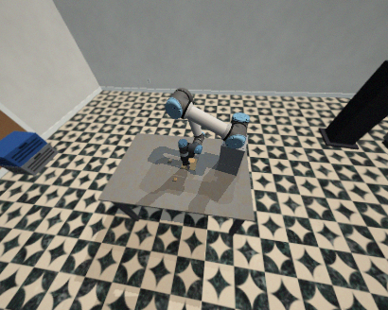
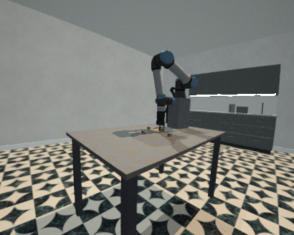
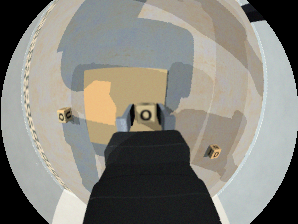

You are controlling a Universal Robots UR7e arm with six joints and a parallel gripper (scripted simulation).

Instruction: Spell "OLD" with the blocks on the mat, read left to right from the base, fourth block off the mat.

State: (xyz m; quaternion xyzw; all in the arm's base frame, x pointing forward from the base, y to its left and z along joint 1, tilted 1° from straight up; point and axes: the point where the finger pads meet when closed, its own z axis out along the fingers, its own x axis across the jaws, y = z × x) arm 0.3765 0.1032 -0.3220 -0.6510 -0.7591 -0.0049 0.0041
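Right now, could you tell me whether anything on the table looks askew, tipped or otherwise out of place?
Nothing looks damaged or spilled. The block between the opening gripper's fingers sits square on the mat, its O showing. One oddity: the block at lower right, off the mat, lies turned at an angle, like the block at left.
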